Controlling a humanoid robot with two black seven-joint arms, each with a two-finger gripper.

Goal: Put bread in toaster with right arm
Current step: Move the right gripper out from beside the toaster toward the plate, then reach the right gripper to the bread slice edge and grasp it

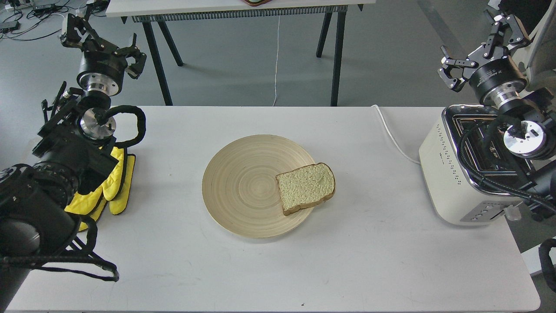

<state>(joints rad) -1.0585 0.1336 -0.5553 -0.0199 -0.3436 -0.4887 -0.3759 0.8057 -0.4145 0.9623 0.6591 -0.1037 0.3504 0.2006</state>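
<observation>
A slice of bread (306, 188) with a brown crust lies flat on the right edge of a round wooden plate (243, 187), slightly overhanging the rim, at the table's middle. The cream-white toaster (438, 174) with its chrome top stands at the table's right edge, and my right arm partly covers its slots. My right gripper (478, 48) is raised above and behind the toaster, open, with nothing in it and far from the bread. At the far left my left gripper (104, 41) is also raised, open and empty.
A yellow padded mitt (115, 191) lies on the white table (356, 261) under my left arm. The toaster's white cord (393, 137) runs across the table's back right. Another table on black legs (334, 52) stands behind.
</observation>
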